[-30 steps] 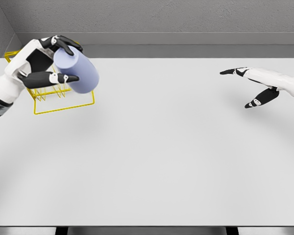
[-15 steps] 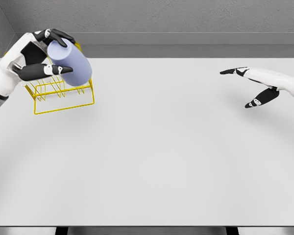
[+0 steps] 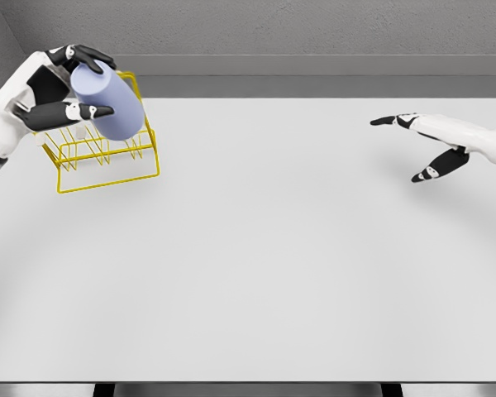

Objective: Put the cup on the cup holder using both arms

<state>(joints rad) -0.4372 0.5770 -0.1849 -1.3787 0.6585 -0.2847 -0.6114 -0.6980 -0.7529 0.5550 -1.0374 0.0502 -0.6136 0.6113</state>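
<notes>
Head view: the left hand (image 3: 54, 87) has its dark fingers wrapped around a pale blue cup (image 3: 107, 101), holding it tilted over the yellow wire cup holder (image 3: 107, 161), which stands at the far left of the white table (image 3: 298, 265). Well to the holder's right, the right hand (image 3: 434, 145) hovers above the table, fingers spread, grasping nothing.

The left hand (image 3: 54, 91) grips a pale lavender cup (image 3: 107, 101), fingers wrapped over its top end and thumb under its side; the cup is tilted, held over the yellow wire cup holder (image 3: 107, 169) at the far left of the white table (image 3: 281, 265); the right hand (image 3: 430, 145) hovers above the table's far right, well apart, fingers spread and holding nothing.
</notes>
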